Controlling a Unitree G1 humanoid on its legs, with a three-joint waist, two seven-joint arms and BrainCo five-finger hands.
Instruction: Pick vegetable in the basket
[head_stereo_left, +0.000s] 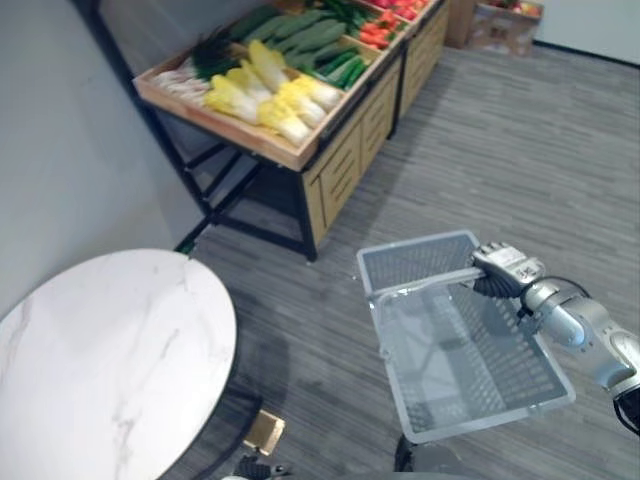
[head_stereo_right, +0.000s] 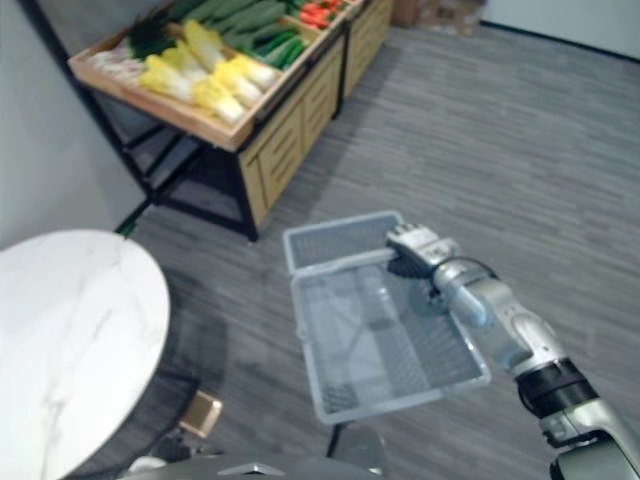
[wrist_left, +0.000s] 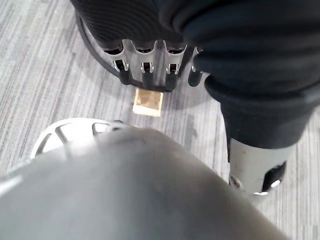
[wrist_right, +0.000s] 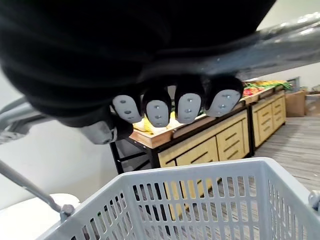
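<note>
My right hand (head_stereo_left: 505, 268) is shut on the handle (head_stereo_left: 420, 285) of a grey plastic basket (head_stereo_left: 480, 415), which hangs above the floor with nothing inside. In the right wrist view the fingers (wrist_right: 190, 105) curl round the handle bar (wrist_right: 280, 40) above the basket's slotted wall (wrist_right: 200, 195). The vegetables lie on a wooden stand (head_stereo_left: 330, 160) far ahead to the left: yellow-white cabbages (head_stereo_left: 270, 95), green cucumbers (head_stereo_left: 305, 30) and red ones (head_stereo_left: 380, 30). My left hand (wrist_left: 145, 70) hangs low over the floor, fingers spread, holding nothing.
A round white marble table (head_stereo_left: 100, 350) stands close at the lower left. A small tan square (head_stereo_left: 265, 432) lies on the grey floor by its edge. The stand has black metal legs (head_stereo_left: 200, 190) and wooden drawers. Open floor stretches to the right.
</note>
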